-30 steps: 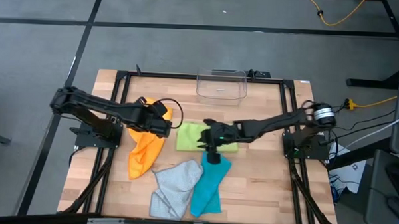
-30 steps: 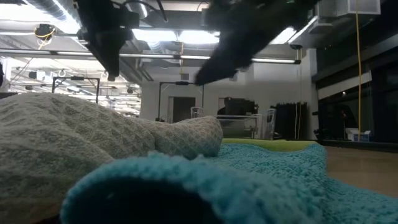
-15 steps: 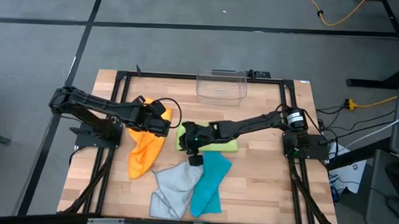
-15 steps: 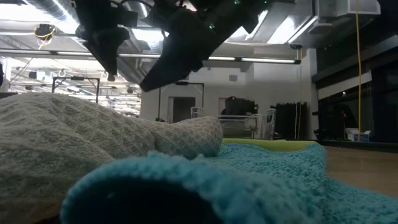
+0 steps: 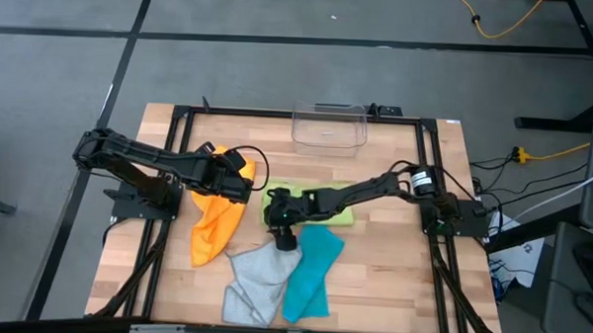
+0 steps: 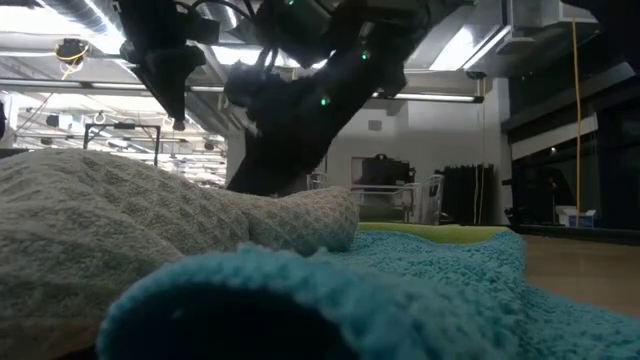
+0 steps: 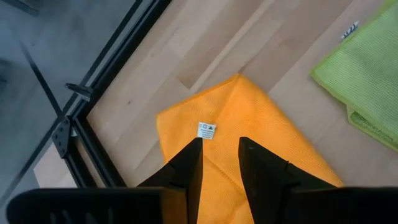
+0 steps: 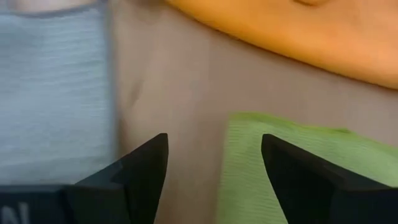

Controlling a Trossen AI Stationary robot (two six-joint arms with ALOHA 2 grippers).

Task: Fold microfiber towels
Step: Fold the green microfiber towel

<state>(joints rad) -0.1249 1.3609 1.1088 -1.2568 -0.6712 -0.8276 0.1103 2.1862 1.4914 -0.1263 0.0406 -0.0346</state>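
Four towels (image 5: 274,255) — right tool (image 8: 214,165) agape

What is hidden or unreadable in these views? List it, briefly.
- Label on the orange towel: print too small, left wrist view.
- Green towel: partly covered by the right arm, high view.
- Grey towel and teal towel: fill the low view, blocking the tabletop behind them.

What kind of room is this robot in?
Probably a robotics lab or workshop. The wooden table stands on a grey floor with a yellow cable trailing across it, and the low view shows bare ceiling ducts and metal racks behind.
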